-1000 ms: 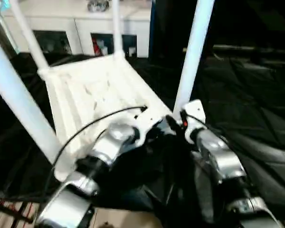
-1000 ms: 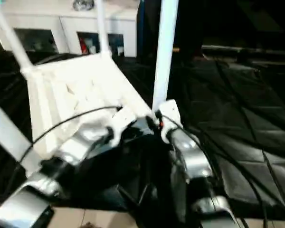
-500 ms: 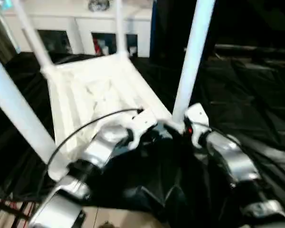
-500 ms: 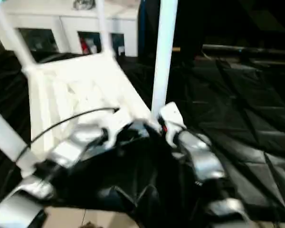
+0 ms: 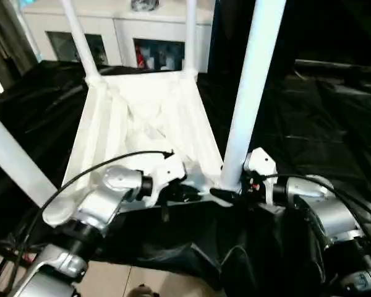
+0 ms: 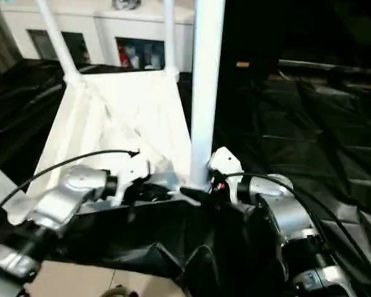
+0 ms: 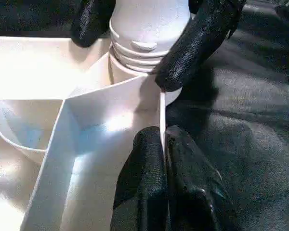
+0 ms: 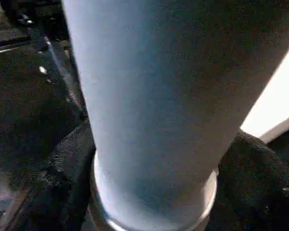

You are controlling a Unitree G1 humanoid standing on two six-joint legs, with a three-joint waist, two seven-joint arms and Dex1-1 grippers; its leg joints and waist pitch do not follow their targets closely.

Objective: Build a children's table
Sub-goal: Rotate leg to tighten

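I see the tabletop [image 5: 142,124] lying upside down on the black-draped work table [image 5: 321,124], four legs standing up from its corners; my left gripper [image 7: 163,159] is pinched tight on the thin rim wall beside the near right socket; my right gripper [image 7: 149,33] has its two fingers [image 7: 197,43] around the base of that near right leg [image 5: 250,93], touching it

Near corner is crowded: right claw [image 7: 149,43] is wrapped around the near right leg [image 5: 250,93], left claw [image 7: 164,178] is pinched on the tabletop [image 5: 142,124] rim just beside it. Open black desk [image 5: 321,124] is left beyond the right claw.
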